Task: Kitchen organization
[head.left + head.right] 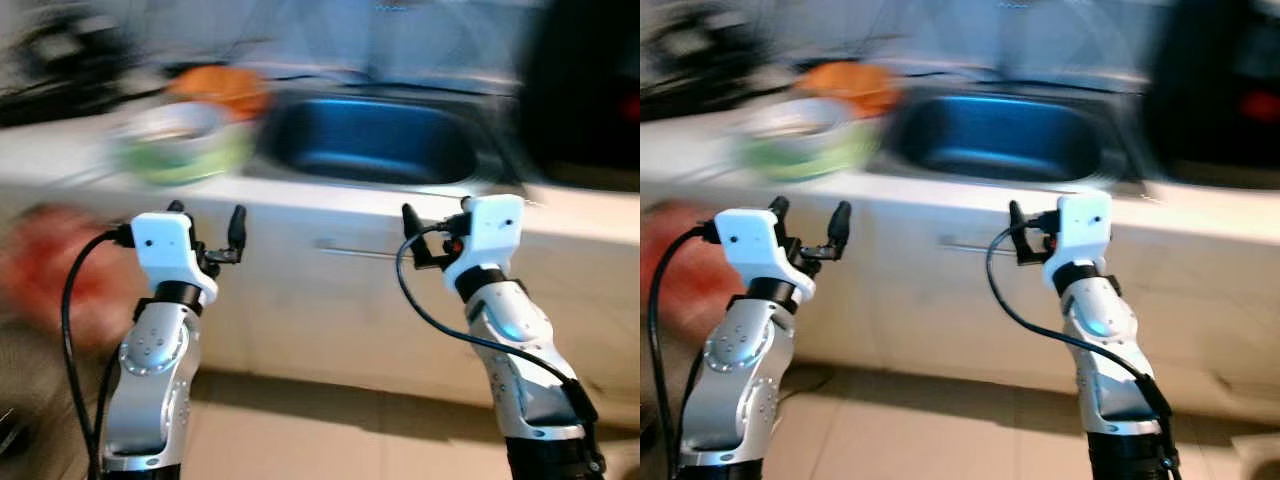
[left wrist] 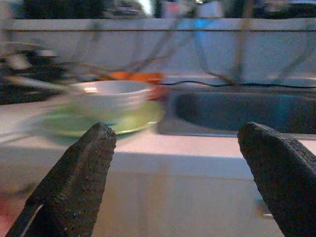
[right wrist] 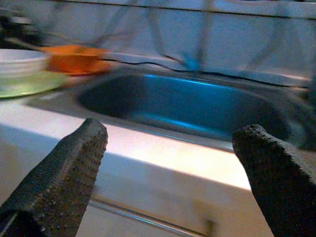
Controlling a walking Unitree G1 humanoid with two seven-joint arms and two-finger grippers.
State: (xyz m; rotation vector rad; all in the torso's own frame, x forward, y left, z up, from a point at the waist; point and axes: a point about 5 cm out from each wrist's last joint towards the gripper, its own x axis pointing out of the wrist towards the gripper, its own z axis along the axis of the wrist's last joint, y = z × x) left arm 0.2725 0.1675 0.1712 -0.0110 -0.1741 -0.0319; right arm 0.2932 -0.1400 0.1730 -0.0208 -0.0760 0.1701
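White bowl (image 2: 109, 96) on a green plate (image 2: 129, 121) sits on the surface (image 1: 300, 195) beside the sink (image 1: 370, 140). We judge ourselves approaching; left end effector (image 1: 207, 225) and right end effector (image 1: 435, 225) both gape empty. Next: reach the bowl.

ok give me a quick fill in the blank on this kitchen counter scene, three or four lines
1. The white bowl sits on a ____ plate.
2. To the robot's right of the bowl, the counter holds a sunken ____.
3. The left gripper and the right gripper both have their fingers ____.
4. Behind the bowl lies something ____ in colour.

Missing words: green; sink; open; orange
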